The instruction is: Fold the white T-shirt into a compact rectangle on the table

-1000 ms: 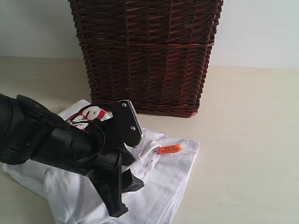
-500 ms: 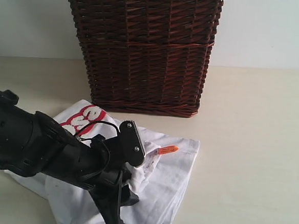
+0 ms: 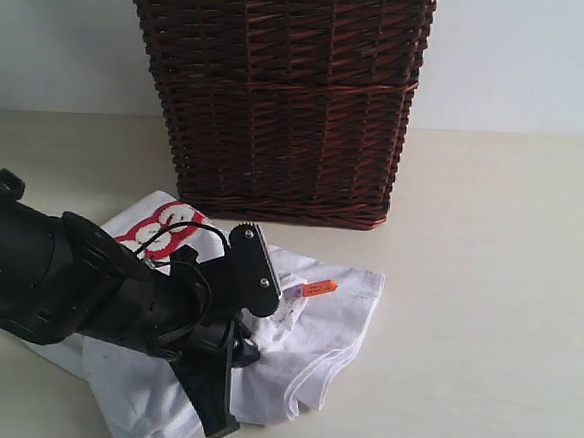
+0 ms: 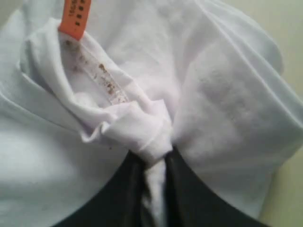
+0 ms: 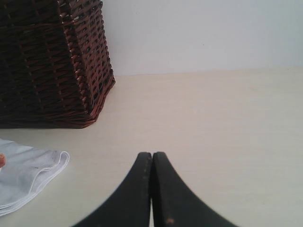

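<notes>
The white T-shirt [image 3: 337, 320] lies crumpled on the table [image 3: 497, 294] in front of the basket. Its red-outlined lettering [image 3: 161, 225] peeks out behind the arm, and its orange tag [image 3: 318, 287] shows near the collar. My left gripper [image 3: 245, 353] comes in from the left and is shut on a bunched fold of the shirt [image 4: 142, 127] close to the collar and tag [image 4: 75, 16]. My right gripper [image 5: 152, 157] is shut with nothing in it, above bare table [image 5: 227, 118]. It is out of the exterior view. A corner of the shirt [image 5: 28, 170] shows beside it.
A tall dark wicker basket [image 3: 280, 98] stands at the back centre, just behind the shirt, and also appears in the right wrist view as the basket [image 5: 47, 61]. A pale wall [image 3: 524, 55] runs behind the table. Bare table surface stretches to the right of the shirt.
The left gripper has closed on the shirt fabric. The shirt's right edge and orange tag have drawn slightly toward the arm. The right gripper has stayed shut.
</notes>
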You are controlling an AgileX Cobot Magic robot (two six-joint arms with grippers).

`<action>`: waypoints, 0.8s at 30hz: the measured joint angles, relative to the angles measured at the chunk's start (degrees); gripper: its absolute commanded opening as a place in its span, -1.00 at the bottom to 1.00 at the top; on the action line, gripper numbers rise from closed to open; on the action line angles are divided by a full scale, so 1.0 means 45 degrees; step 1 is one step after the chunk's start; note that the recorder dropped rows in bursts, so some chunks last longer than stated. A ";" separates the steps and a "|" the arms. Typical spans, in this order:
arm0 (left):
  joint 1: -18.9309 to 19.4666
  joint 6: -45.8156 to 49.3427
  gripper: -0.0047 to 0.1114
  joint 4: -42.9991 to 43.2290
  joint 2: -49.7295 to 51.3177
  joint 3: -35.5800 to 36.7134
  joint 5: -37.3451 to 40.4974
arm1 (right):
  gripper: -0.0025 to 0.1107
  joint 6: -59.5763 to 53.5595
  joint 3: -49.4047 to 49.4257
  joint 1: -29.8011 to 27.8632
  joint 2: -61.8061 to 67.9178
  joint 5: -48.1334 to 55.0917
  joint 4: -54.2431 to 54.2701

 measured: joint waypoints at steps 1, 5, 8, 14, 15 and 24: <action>0.0000 0.0000 -0.70 0.0000 -0.0078 0.0000 0.0000 | -0.95 0.0000 0.0000 0.0000 0.0000 0.0000 0.0000; 0.0000 0.0000 -0.26 0.0000 -0.0138 0.0030 0.0075 | -0.95 0.0000 0.0000 0.0000 0.0000 0.0000 0.0000; 0.0000 0.0000 -0.05 0.0000 -0.0138 0.0056 0.0159 | -0.95 0.0000 0.0000 0.0000 0.0000 0.0000 0.0000; 0.0000 0.0000 -0.01 0.0000 -0.0138 0.0056 0.0187 | -0.95 0.0000 0.0000 0.0000 0.0000 0.0000 0.0000; 0.0000 0.0000 -0.01 0.0000 -0.0138 0.0056 0.0187 | -0.95 0.0000 0.0000 0.0000 0.0000 0.0000 0.0000; 0.0053 -0.1192 -0.01 0.0000 -0.1208 0.0056 0.0221 | -0.95 0.0000 0.0000 0.0000 0.0000 0.0000 0.0000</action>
